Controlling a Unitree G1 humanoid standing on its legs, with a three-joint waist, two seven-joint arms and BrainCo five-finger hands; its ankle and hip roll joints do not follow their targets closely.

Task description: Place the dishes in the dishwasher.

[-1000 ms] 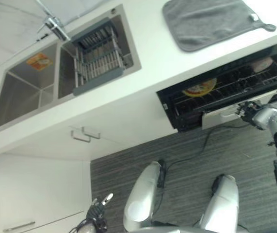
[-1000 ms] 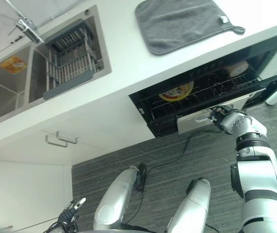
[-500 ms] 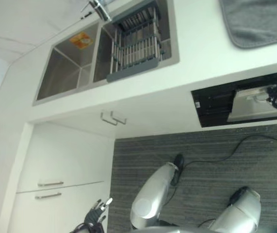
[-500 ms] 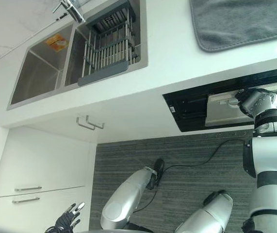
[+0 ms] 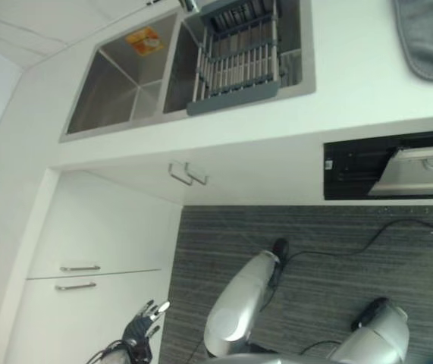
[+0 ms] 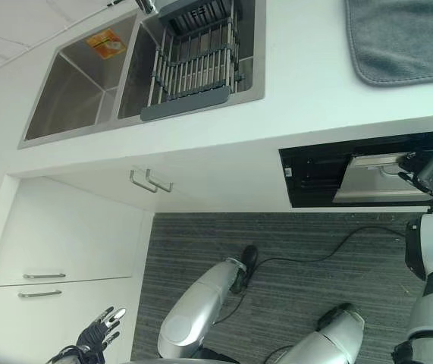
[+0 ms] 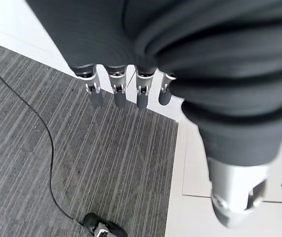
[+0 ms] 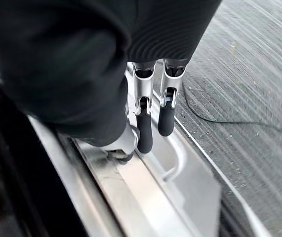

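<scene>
White countertop (image 6: 307, 91) runs across the head views from 9 to 3 o'clock, with a double steel sink (image 6: 80, 91) set into it at 11 o'clock; a grey dish rack (image 6: 193, 64) sits in the sink's right basin. A grey towel (image 6: 406, 38) lies on the counter at 2 o'clock. Below the counter, white cabinet doors (image 6: 64, 250) with bar handles at 8 o'clock, and grey striped carpet (image 6: 292, 258) from 6 to 4 o'clock. The dishwasher (image 6: 315, 171) opening shows as a black slot under the counter at 3 o'clock, its silver door (image 6: 379, 178) nearly up against it. No dishes can be made out; the inside of the dishwasher is hidden. Right hand (image 6: 432, 168) is at the door's outer face at 3 o'clock. Right wrist view adds what the head views cannot: straight dark-tipped fingers (image 8: 144, 131) lie flat against the silver door panel by its recessed handle, curled round nothing. Left hand (image 6: 98, 334) hangs low at 7 o'clock; left wrist view shows its fingers (image 7: 118, 96) extended over the carpet, holding nothing.
</scene>
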